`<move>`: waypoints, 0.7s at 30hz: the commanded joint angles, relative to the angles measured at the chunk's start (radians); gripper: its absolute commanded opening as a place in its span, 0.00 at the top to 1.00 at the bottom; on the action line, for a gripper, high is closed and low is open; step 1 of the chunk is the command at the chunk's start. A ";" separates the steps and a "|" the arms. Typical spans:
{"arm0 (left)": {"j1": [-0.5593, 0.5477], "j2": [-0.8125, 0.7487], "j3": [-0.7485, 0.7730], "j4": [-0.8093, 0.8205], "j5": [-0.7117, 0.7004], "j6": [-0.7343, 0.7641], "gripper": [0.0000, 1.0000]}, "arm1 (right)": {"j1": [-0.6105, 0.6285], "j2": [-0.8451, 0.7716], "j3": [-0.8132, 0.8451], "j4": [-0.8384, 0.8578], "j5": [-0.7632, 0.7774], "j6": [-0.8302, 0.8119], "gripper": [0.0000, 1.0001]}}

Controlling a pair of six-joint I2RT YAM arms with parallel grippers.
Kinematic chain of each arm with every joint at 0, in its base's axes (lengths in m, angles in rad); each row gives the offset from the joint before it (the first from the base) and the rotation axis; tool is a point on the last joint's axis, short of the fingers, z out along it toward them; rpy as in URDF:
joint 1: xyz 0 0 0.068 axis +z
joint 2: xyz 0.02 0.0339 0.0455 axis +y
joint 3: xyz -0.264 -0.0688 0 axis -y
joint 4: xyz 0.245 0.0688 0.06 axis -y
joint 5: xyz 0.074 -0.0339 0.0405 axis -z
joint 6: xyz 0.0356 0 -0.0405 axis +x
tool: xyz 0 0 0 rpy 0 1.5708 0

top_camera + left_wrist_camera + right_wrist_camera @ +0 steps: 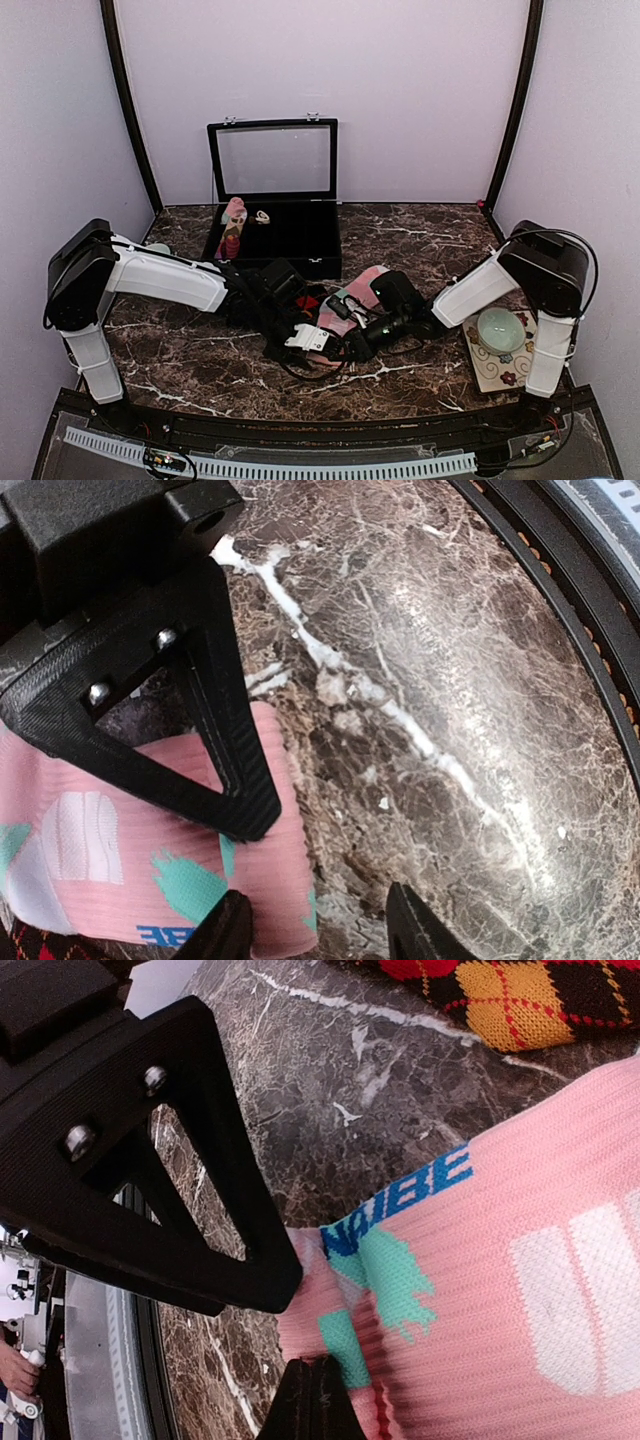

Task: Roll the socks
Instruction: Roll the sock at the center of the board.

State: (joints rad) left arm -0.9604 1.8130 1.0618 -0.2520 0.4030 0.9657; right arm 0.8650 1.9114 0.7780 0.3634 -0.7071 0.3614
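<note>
The pink sock (362,283) with teal and white patches lies flat near the middle of the dark marble tabletop (200,360), with both arms meeting over its near end. The black argyle sock (306,300), with red and orange diamonds, lies just beside it on the left. In the right wrist view it sits at the top edge, close to the pink one (520,1260).

The right pincer (300,1335) is pressed together on the pink sock's edge beside the blue lettering, and the fabric bunches between its tips. The left pincer (240,875) is partly spread around the edge of the same sock (130,860). Its left finger (235,780) lies over the fabric, and dark marble shows in the gap beside the right finger.

Behind them, a black case (275,235) stands with its glass lid raised. It holds an upright roll (232,228) and a small pale object (262,216). At the right edge, a pale green bowl (500,330) sits on a flowered mat (495,372).
</note>
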 commanded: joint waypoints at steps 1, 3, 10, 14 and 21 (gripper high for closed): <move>-0.005 0.002 -0.032 0.028 -0.015 0.019 0.52 | -0.007 0.069 -0.031 -0.159 0.042 0.024 1.00; -0.007 0.003 -0.039 0.034 -0.015 0.029 0.52 | -0.009 0.072 -0.032 -0.157 0.035 0.028 1.00; -0.009 0.046 -0.061 0.058 -0.068 0.065 0.54 | -0.010 0.087 -0.027 -0.159 -0.005 0.054 1.00; -0.009 0.069 -0.070 0.080 -0.114 0.076 0.60 | -0.009 0.096 -0.016 -0.178 -0.015 0.063 1.00; -0.009 0.101 -0.074 0.098 -0.169 0.084 0.96 | -0.010 0.101 -0.029 -0.174 -0.022 0.095 1.00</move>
State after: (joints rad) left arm -0.9646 1.8587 1.0233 -0.1101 0.3122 1.0355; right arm 0.8478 1.9476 0.7982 0.3668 -0.7876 0.4294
